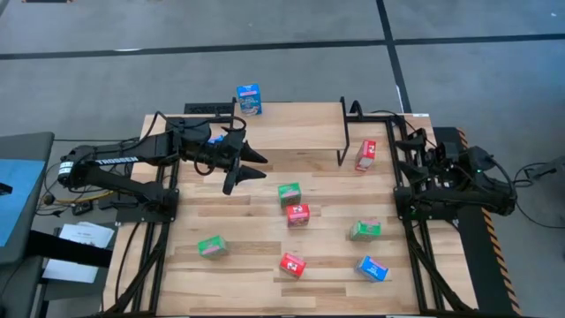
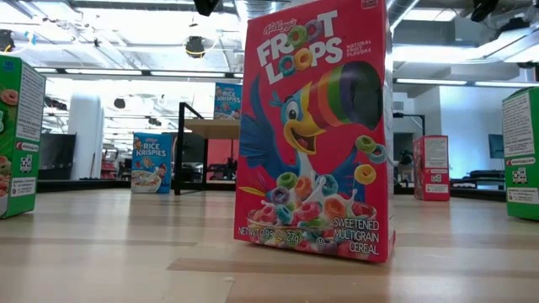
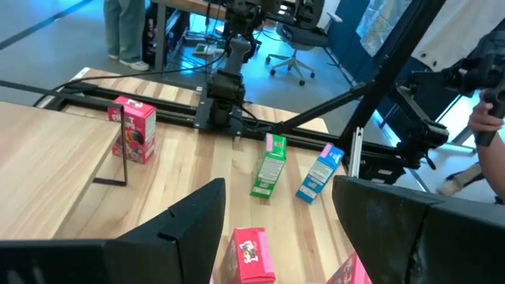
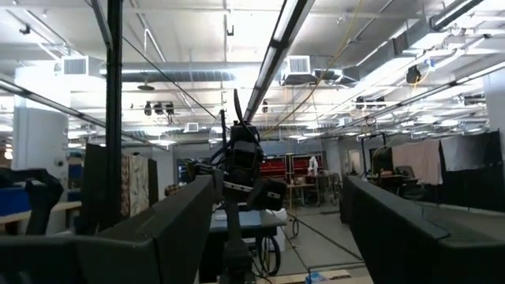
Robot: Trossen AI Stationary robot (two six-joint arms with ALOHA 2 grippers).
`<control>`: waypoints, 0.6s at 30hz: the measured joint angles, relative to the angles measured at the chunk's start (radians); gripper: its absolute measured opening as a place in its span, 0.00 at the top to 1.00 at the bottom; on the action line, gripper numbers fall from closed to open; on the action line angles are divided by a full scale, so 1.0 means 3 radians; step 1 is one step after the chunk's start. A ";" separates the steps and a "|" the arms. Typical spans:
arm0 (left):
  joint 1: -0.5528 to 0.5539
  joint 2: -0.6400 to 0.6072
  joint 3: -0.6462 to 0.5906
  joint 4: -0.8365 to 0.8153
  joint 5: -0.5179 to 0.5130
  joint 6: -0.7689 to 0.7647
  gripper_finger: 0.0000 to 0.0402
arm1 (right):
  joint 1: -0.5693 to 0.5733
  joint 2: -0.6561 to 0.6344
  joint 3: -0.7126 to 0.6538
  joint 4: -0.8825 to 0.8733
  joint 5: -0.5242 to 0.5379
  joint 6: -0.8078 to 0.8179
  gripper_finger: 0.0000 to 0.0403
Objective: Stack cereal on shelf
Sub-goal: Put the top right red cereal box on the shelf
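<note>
Progress looks slight: one blue box [image 1: 249,99] stands on the shelf [image 1: 291,132], while the other cereal boxes lie scattered over the desk [image 1: 256,238]. Left gripper [image 1: 249,165] hovers parted and empty above the desk; right gripper [image 1: 415,150] waits released at the edge.

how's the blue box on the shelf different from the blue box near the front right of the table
The blue box on the shelf sits up on the shelf, upright and square to its edge; the blue box on the table sits on the plank tabletop, turned askew. The first stands alone, the second among red and green boxes. Both look alike in size.
</note>
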 joint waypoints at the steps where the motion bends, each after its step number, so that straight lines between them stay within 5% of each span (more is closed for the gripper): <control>1: 0.0001 0.0000 0.0000 0.0000 -0.0001 0.0000 0.44 | 0.0000 0.0000 0.0000 -0.0014 -0.0001 0.0047 0.24; 18: -0.0001 0.0000 0.0000 0.0000 -0.0002 0.0182 0.44 | -0.0004 0.0309 0.0395 0.0036 0.0151 0.0136 0.24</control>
